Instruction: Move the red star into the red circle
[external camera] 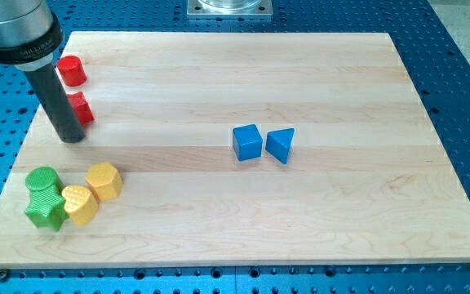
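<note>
Camera view, logged from the view's bottom upward. Wooden bench (pixel 317 220) carries all blocks.

Bottom left cluster: green star (pixel 46 210) touching yellow heart (pixel 79 204) on its right; green cylinder (pixel 43 179) just above the star, touching it; yellow hexagon (pixel 104 180) above-right of the heart, touching it.

Mid-board, well apart from the cluster: blue cube (pixel 248 142) and blue triangular block (pixel 281 145), just beside each other, narrow gap between.

Upper left: my tip (pixel 73 137) rests on the bench at the lower-left side of the red star (pixel 81 108); rod covers the star's left part, so contact looks likely but cannot be confirmed. Red circle (pixel 73 71) lies above the star, near the bench's top-left corner, close to it but apart.

No fingers on this rig; rod only, nothing grasped.
</note>
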Motion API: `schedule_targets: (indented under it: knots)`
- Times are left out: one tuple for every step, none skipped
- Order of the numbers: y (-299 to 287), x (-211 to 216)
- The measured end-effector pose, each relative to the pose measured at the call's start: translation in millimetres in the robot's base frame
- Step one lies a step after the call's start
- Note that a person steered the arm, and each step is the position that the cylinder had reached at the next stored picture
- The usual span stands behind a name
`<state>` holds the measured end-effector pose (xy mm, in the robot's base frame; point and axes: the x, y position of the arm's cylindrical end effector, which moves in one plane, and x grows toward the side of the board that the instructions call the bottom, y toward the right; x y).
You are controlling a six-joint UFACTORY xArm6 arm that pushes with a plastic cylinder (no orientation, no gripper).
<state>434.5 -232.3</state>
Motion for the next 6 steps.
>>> schedule_targets:
  knots:
    - [-0.9, -25.7]
    - [-12.9, -54.8]
    - [-21.9, -71.2]
    - [-29.1, -73.8]
    - [-30.7, -90.4]
    - [-30.6, -114.2]
